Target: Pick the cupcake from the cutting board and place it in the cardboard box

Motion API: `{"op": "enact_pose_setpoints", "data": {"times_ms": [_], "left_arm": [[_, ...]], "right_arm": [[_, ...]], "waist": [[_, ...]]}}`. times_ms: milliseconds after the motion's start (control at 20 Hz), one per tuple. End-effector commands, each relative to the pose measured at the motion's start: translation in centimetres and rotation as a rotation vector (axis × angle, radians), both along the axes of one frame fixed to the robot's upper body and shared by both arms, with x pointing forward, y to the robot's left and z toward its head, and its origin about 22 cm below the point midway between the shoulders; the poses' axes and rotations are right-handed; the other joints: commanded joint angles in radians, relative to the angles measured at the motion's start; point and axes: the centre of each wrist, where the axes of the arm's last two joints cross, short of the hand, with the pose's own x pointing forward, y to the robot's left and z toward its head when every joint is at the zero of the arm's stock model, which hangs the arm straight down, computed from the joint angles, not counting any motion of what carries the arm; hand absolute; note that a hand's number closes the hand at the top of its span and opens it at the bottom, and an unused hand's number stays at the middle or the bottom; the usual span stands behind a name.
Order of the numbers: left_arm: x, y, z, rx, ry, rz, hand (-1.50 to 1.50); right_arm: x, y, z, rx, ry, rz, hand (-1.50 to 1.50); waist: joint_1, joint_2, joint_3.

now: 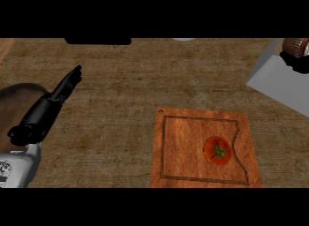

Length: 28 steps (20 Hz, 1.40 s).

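Observation:
The wooden cutting board (183, 150) lies at the lower middle of the counter and carries only a tomato (217, 150). At the upper right edge, the brown cupcake (298, 45) is partly visible, with the black fingers of my right hand (306, 62) curled round it. It hangs over the pale grey box (282, 84), whose slanted wall runs down the right side. My left hand (64, 87) rests at the left with fingers straight, pointing up the counter, touching nothing.
A dark brown rounded object (6, 110) lies at the left edge, partly under my left forearm. A black item (98, 41) sits at the counter's far edge. Bare counter lies between the board and my left hand.

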Motion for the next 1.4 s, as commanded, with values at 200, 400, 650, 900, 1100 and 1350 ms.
{"op": "enact_pose_setpoints", "data": {"times_ms": [200, 400, 650, 900, 1100, 1350], "left_arm": [[0.2, -1.7, 0.4, -0.006, -0.012, -0.028, 0.00], [0.4, -0.6, 0.2, 0.006, 0.000, -0.023, 0.00], [1.0, -0.9, 0.3, -0.002, -0.030, -0.036, 0.00], [1.3, -0.5, 0.2, -0.003, -0.024, -0.019, 0.00], [1.0, -1.0, -0.7, -0.004, -0.019, -0.025, 0.00], [0.6, -0.9, -0.4, -0.008, 0.002, -0.009, 0.00]], "right_arm": [[2.4, -7.1, -2.5, -0.131, 0.309, -0.064, 1.50], [3.3, -9.3, -1.4, -0.143, 0.435, -0.053, 1.50], [2.8, -12.9, -3.4, -0.225, 0.578, -0.046, 1.50], [3.4, -13.3, -3.5, -0.188, 0.667, 0.090, -1.50], [3.0, -14.0, -5.3, -0.126, 0.602, 0.243, -1.50], [4.0, -13.6, -4.9, 0.409, 0.276, 0.351, -1.50]], "waist": [[0.024, 0.012, 0.001], [0.023, 0.008, 0.000], [0.036, 0.017, 0.001], [0.034, 0.014, 0.002], [0.019, 0.009, 0.002], [0.014, 0.001, 0.004]]}}
